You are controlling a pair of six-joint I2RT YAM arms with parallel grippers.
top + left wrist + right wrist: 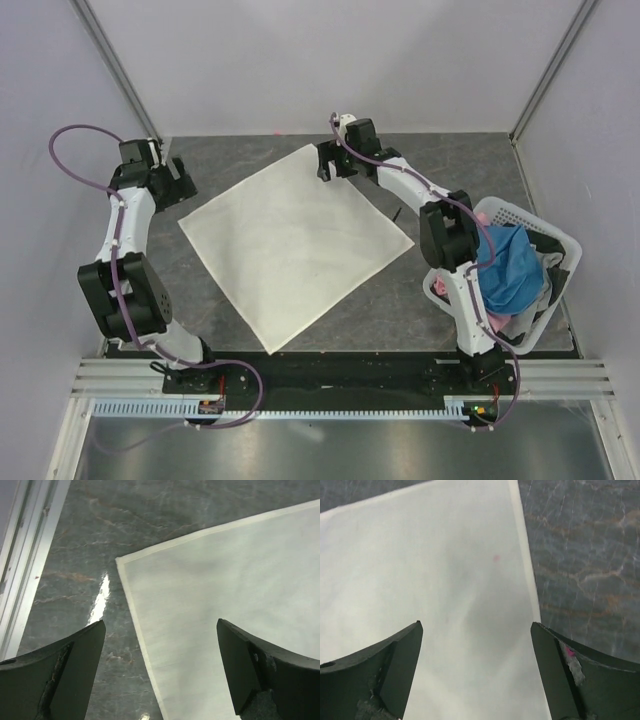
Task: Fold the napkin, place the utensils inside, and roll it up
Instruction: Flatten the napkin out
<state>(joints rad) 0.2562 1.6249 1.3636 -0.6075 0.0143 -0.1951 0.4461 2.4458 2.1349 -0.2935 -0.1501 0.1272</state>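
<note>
While napkin (295, 245) lies flat, left pincer (161, 625), right pincer (476, 625) agape above edges

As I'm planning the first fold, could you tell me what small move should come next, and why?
Probably move the open right tool over and lower it to pinch the right corner of the large cream-white cloth napkin: the cloth lies flat, unfolded, and the right tool is open.

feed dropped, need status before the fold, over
Left end effector open above napkin corner. Right end effector open near its far corner. Napkin flat, unfolded, nothing on it.
</note>
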